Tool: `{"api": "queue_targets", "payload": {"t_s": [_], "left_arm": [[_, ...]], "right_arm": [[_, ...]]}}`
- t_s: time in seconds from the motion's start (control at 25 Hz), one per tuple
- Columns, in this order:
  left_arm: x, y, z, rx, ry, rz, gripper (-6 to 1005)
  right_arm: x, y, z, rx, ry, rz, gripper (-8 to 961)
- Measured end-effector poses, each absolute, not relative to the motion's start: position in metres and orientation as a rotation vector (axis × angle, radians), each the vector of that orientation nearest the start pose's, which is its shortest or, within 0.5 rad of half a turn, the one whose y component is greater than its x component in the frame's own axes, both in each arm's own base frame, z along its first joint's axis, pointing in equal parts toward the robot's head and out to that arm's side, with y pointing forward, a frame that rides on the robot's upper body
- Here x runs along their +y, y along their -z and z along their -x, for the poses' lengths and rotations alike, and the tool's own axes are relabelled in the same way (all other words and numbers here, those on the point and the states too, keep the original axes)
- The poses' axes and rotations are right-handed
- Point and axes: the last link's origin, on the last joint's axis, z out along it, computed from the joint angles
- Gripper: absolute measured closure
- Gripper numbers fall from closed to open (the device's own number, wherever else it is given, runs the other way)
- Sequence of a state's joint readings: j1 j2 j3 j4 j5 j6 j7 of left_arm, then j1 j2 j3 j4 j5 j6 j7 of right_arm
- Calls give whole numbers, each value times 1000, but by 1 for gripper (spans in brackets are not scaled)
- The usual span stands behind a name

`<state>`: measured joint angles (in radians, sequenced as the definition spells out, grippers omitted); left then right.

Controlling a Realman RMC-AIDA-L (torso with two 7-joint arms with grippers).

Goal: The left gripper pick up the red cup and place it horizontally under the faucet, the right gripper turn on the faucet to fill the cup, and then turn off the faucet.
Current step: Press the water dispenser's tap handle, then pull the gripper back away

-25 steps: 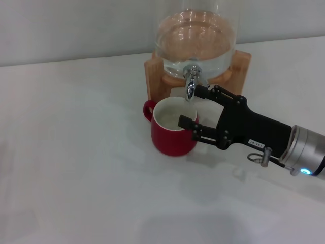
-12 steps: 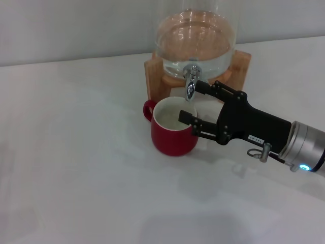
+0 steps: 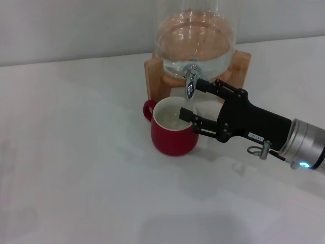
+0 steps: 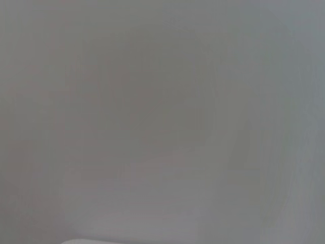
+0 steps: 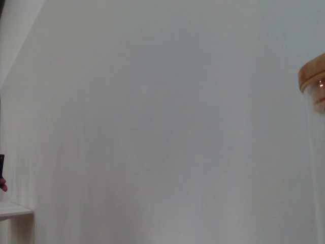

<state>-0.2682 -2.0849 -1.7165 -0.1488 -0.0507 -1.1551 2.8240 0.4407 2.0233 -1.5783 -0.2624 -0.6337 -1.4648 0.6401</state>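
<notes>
The red cup (image 3: 173, 131) stands upright on the white table (image 3: 76, 168), directly below the chrome faucet (image 3: 190, 81) of the glass dispenser (image 3: 195, 38) in its wooden stand (image 3: 155, 76). It is squat and glossy, white inside, with its small loop handle turned toward the robot's left. Its inside looks wet or partly filled. The right gripper (image 3: 191, 100) reaches in from the right with its fingers spread apart: one fingertip just beside the faucet, the other over the cup's rim. The left gripper is out of sight.
</notes>
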Motion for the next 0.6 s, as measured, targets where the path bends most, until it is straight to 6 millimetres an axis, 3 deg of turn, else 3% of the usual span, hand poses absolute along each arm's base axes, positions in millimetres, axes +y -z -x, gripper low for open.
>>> {"api": "queue_targets", "payload": {"t_s": [0.6], "left_arm": [[284, -20, 391, -711, 637, 1411, 126]], "right_arm": [[308, 26, -257, 255, -1112, 2273, 112]]}}
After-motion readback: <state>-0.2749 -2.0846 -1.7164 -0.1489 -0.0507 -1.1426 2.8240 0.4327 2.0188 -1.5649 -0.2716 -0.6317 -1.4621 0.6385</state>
